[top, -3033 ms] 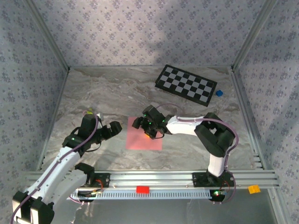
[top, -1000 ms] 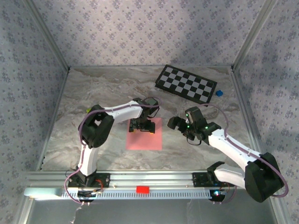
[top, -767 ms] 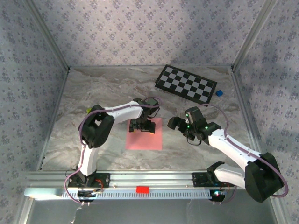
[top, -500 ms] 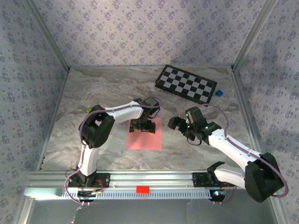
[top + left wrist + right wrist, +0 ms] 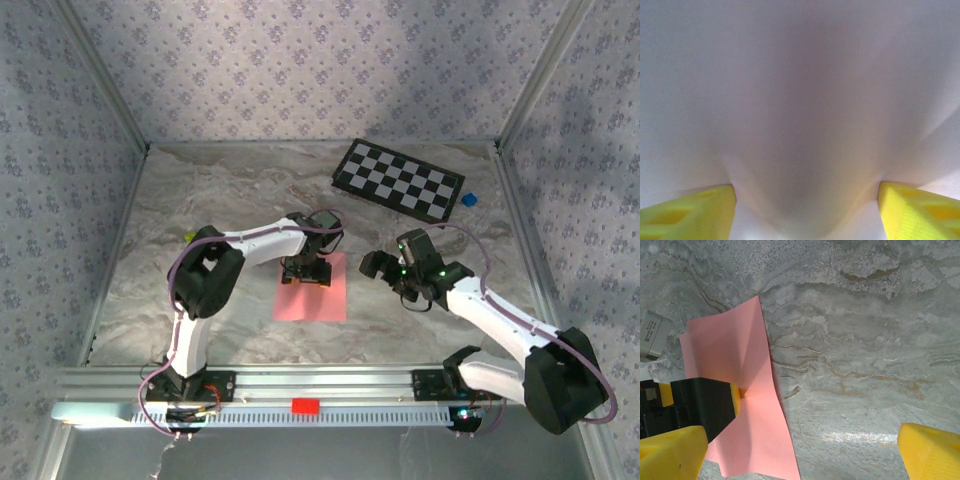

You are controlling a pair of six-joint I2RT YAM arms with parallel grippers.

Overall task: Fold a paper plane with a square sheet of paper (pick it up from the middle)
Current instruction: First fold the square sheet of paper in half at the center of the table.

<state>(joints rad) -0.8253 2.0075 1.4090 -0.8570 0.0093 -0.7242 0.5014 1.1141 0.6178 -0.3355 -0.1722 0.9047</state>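
The square sheet of paper (image 5: 312, 298) is plain pink-red and lies on the marble table (image 5: 220, 190) between the two arms. My left gripper (image 5: 307, 270) points down onto its far middle. In the left wrist view the paper (image 5: 800, 100) bulges up between the yellow fingertips (image 5: 695, 212), which stand apart on it, so the left gripper (image 5: 806, 195) is open. The right wrist view shows the sheet (image 5: 735, 350) creased outward from a black left finger (image 5: 705, 405), its edges lifting. My right gripper (image 5: 378, 268) hovers open just right of the sheet, nothing between its fingers (image 5: 802, 440).
A black-and-white checkerboard (image 5: 398, 180) lies at the back right with a small blue block (image 5: 469, 199) beside it. A small red block (image 5: 305, 405) sits on the front rail. Bare marble (image 5: 865, 365) stretches to the right of the sheet.
Three seconds ago the right gripper was on the sheet and the left arm was off to the left; they have swapped. In the last second the sheet's left edge drew in slightly.
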